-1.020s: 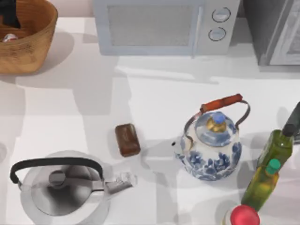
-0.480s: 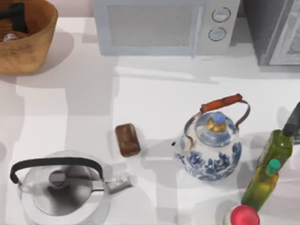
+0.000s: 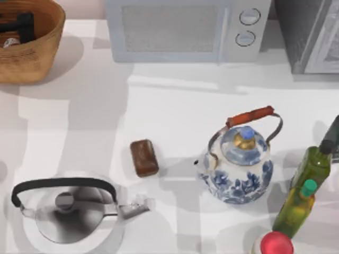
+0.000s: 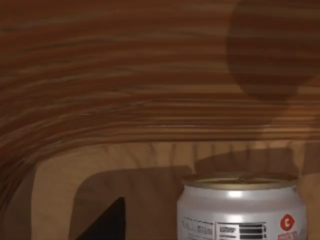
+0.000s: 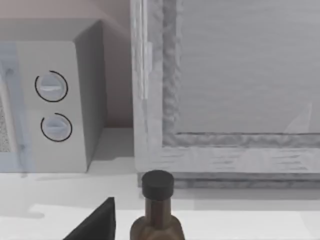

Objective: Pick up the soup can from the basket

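Your left gripper (image 3: pixel 18 24) sits inside the basket (image 3: pixel 39 50) at the far left corner of the table, seen from above as a dark shape low over the orange-brown interior. I cannot tell whether it is apart or together.

The soup can (image 3: pixel 9 42) is just beside that gripper, a sliver of it showing against the basket's inner wall at the picture's left edge. In the left wrist view the soup can (image 4: pixel 241 207) stands upright on the basket floor, close in front of the camera: pale gold top, silver shoulder, label with a barcode panel and a red mark. One dark fingertip (image 4: pixel 107 225) pokes in beside the can, apart from it with bare basket floor between. The woven wall of the basket (image 4: pixel 125 75) curves behind both.

Your right arm is parked at the table's right edge, a dark piece of it (image 3: pixel 329 136) above the olive oil bottle (image 3: pixel 312 165). Its wrist view faces the microwave dials (image 5: pixel 52 106) and a grey cabinet frame (image 5: pixel 225 140), with a dark-capped bottle (image 5: pixel 157 210) near the lens and a dark fingertip (image 5: pixel 97 225) beside it. Cannot tell its grip state either.

Well away from the left gripper: brown block (image 3: pixel 144 157), steel kettle (image 3: pixel 69 209), blue-and-white kettle (image 3: pixel 239 166), microwave (image 3: pixel 185 29).
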Robot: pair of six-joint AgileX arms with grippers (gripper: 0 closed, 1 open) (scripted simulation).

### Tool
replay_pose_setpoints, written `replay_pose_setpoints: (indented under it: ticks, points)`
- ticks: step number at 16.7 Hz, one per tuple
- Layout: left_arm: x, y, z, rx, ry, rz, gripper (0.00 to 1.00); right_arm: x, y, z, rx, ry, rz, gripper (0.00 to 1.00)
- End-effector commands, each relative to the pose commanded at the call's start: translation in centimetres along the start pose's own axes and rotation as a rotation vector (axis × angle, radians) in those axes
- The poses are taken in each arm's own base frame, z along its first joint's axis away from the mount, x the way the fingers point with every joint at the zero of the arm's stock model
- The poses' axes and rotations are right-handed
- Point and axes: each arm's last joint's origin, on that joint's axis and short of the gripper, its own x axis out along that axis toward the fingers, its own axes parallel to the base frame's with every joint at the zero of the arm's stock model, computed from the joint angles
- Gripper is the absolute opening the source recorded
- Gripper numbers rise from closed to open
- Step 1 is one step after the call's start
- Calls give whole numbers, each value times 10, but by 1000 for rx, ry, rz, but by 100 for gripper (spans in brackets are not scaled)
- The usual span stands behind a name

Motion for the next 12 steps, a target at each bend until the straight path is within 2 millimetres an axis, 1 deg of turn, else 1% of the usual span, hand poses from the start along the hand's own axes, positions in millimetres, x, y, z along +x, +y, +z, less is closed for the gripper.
replay_pose_setpoints:
  ticks: [6, 12]
  points:
    - [0, 0, -1, 0, 0, 0, 100, 0, 0, 0, 0, 0, 0, 100]
    - [0, 0, -1, 0, 0, 0, 55, 0, 0, 0, 0, 0, 0, 100]
